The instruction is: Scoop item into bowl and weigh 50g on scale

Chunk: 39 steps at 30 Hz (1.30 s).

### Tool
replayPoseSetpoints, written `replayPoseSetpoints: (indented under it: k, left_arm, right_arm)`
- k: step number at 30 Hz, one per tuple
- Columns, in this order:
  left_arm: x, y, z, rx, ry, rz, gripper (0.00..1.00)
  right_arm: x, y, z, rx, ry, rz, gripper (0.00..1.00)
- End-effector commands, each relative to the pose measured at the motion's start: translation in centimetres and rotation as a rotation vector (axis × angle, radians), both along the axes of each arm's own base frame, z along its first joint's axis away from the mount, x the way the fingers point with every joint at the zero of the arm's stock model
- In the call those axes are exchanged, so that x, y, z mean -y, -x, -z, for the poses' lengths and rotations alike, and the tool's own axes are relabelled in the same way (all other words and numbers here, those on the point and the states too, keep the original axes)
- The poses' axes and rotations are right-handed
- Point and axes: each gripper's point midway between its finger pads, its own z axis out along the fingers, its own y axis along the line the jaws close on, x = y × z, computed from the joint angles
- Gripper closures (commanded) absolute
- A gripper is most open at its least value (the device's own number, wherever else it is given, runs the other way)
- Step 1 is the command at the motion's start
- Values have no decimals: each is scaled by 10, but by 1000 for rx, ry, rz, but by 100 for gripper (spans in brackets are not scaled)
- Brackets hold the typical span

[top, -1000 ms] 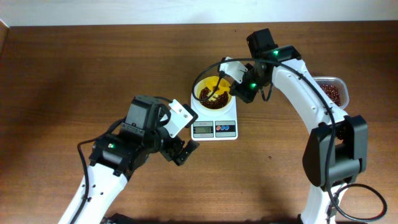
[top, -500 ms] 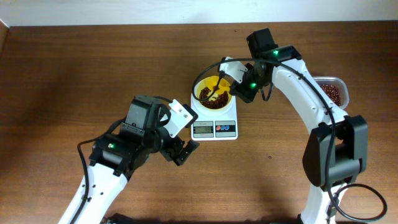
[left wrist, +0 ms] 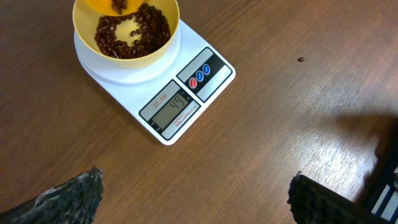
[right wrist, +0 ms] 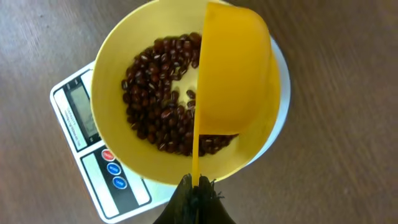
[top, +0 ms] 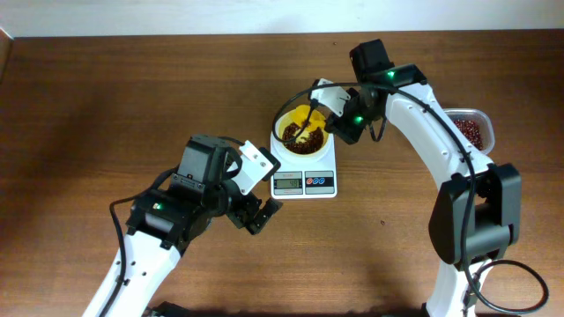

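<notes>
Item one, right gripper (right wrist: 198, 194): I see it clamped tight on the thin handle of a yellow scoop (right wrist: 236, 74), the scoop turned on its side so its cup stands edge-up right ahead of the gripper and over the right half of the bowl (right wrist: 112, 81). Item two, the bowl: pale yellow, directly beyond the right gripper's tips, seated on the round platform of the scale (left wrist: 186, 87). Item three, beans (right wrist: 155, 99): a dark reddish-brown ring on the bowl's floor, a bare yellow patch at its centre, some lying under the tipped scoop. Item four, the scale: white, its display and red and blue buttons facing the left gripper (left wrist: 196, 199); from the left wrist the display reads 49. Item five, left gripper: spread wide, holding nothing, its two dark fingers (left wrist: 68, 196) well apart above bare counter (left wrist: 298, 124), the scale ahead of it. Item six, a clear container (top: 489, 132) of the same beans, far out behind the right gripper. Item seven, a small dark speck (left wrist: 300, 60) on the counter, ahead of the left gripper. Against the earlier overhead pictures I find no change: both arms, scoop and bowl sit as they did.
</notes>
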Motion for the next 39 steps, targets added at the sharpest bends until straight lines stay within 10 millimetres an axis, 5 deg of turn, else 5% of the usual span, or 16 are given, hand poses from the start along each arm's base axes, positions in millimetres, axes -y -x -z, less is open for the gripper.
replayPoseSetpoints:
  k: [1,39]
  left_arm:
    - [-1,1,-1,5,3,-6,1]
    - [-1,1,-1,5,3,-6,1]
  right_arm:
    - [-2,-5,-22,61,-18,-7,96]
    - [-5,-8,-24,62,-41,12,96]
